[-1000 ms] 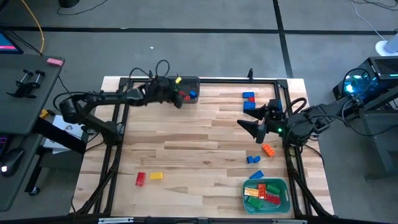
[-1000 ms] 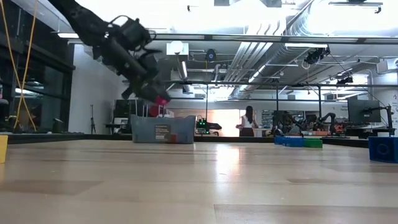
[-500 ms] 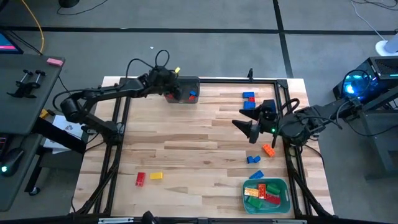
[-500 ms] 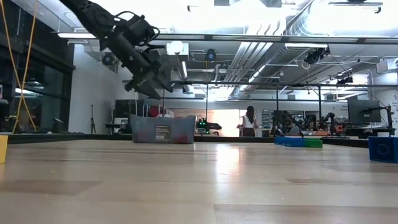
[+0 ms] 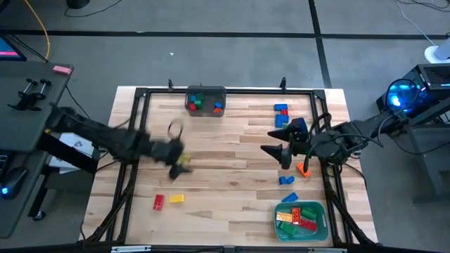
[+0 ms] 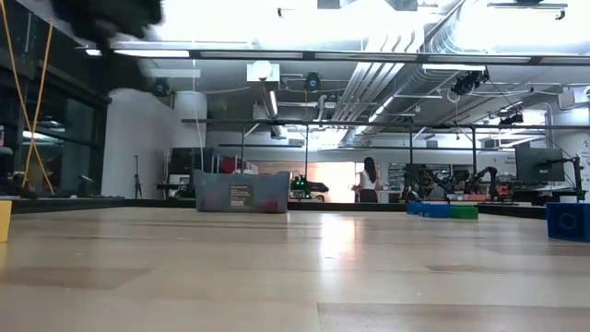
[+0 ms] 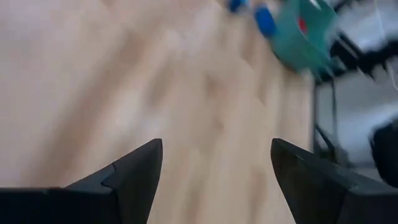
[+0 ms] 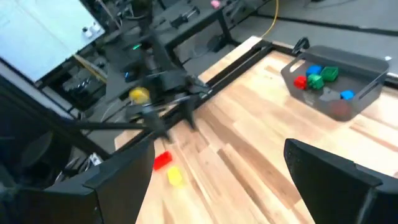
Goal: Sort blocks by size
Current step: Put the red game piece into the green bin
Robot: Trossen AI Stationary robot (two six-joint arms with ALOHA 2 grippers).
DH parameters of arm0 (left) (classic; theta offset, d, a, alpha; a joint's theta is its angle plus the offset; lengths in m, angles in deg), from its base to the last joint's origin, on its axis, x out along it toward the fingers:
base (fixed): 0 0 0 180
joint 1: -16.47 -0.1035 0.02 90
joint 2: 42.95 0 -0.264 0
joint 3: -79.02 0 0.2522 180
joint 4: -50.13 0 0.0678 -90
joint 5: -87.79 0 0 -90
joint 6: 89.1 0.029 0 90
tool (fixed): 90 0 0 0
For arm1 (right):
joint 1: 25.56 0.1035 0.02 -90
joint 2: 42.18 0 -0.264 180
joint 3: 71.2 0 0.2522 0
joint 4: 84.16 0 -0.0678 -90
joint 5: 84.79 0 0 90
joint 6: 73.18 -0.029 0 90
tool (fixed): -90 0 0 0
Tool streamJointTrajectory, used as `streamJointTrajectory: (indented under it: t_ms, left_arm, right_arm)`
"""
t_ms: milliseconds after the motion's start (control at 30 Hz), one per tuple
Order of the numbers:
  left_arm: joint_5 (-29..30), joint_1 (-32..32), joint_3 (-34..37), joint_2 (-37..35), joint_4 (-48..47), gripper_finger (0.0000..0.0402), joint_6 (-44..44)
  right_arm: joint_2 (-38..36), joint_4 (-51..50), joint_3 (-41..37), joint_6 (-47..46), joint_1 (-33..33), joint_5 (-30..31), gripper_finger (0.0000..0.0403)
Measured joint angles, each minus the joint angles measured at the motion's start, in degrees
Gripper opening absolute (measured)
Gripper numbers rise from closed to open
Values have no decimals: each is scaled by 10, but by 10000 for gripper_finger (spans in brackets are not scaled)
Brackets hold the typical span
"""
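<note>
Blocks lie scattered on the wooden table: a red one (image 5: 159, 202) and a yellow one (image 5: 176, 199) near the front left, blue ones (image 5: 281, 109) at the far right, and an orange one (image 5: 303, 169) and blue ones (image 5: 286, 180) right of centre. Others lie in the dark grey bin (image 5: 205, 100) and the teal tray (image 5: 302, 219). My left gripper (image 5: 181, 160) (image 7: 217, 146) is open and blurred over the table's left middle, holding nothing. My right gripper (image 5: 273, 156) (image 8: 217, 155) is open above bare wood beside the orange block.
A black metal frame (image 5: 138, 133) runs along the table's edges. The bin stands at the far edge, left of centre, with red, green and blue blocks (image 8: 314, 78) in it. The tray sits at the front right corner. Bare wood (image 5: 225, 176) lies between the two arms.
My left gripper, which held a red block over the bin, has opened and let it go. It has then swung fast toward the near edge, to the table's left middle. My right gripper has drifted a little toward the left and near edges, still open.
</note>
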Motion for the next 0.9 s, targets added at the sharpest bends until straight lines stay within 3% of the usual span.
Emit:
streamJointTrajectory:
  t_ms: [100, 200, 367, 467, 667, 900]
  left_arm:
    - [74, 164, 9, -2, -54, 282, -121]
    - [91, 288, 7, 24, -113, 282, -248]
    - [88, 391, 7, 81, -182, 282, -689]
    - [64, 422, 7, 124, -181, 282, -855]
    - [3, 425, 7, 219, -132, 282, -885]
    - [-11, 411, 4, 280, -97, 282, -887]
  right_arm:
    - [5, -3, 0, 0, 0, -14, 353]
    - [10, -6, 0, 0, -4, -20, 353]
    - [20, -7, 0, 0, -8, -31, 353]
    - [26, -7, 0, 0, -8, -32, 353]
    - [34, -6, 0, 0, -8, -32, 353]
    - [35, -6, 0, 0, -8, -35, 353]
